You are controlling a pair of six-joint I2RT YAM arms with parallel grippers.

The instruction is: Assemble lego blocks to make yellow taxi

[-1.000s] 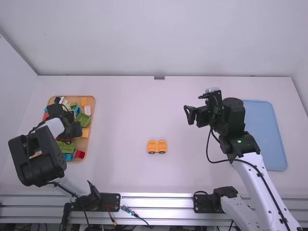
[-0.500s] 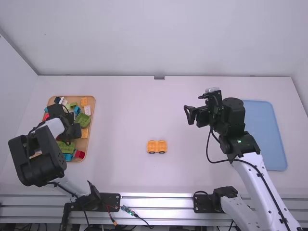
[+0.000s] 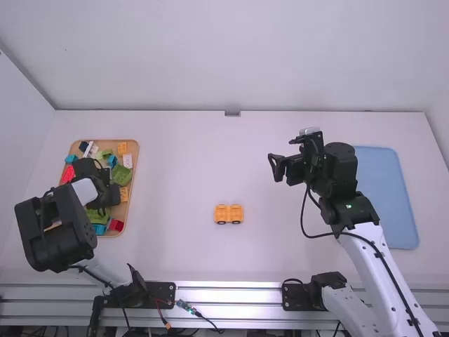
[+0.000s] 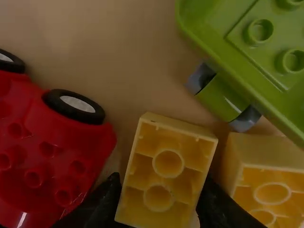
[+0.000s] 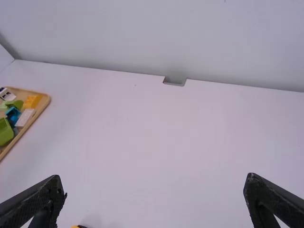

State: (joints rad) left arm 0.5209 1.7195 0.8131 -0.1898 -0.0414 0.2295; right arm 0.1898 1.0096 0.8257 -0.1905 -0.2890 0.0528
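In the high view my left gripper (image 3: 104,191) is low over the wooden tray of loose blocks (image 3: 133,184). The left wrist view has the left gripper (image 4: 159,202) closing around a yellow brick (image 4: 169,162), hollow underside facing the camera, one finger on each side. A second yellow brick (image 4: 270,166) lies close to it. Two joined yellow-orange pieces with black wheels (image 3: 229,213) stand mid-table, away from both grippers. My right gripper (image 3: 283,154) is held above the table, beyond and to the right of them; in the right wrist view the right gripper (image 5: 154,190) is wide open and holds nothing.
Beside the brick between the left gripper's fingers are a red wheeled piece (image 4: 57,147) and a green block (image 4: 247,52) in the tray. At the table's right lies a blue tray (image 3: 386,189), partly behind the right arm. A wall rises along the table's far edge.
My left gripper and wrist have shifted slightly toward the near side and right, uncovering a red block at the tray's left. The right arm and the wheeled pieces have kept still.
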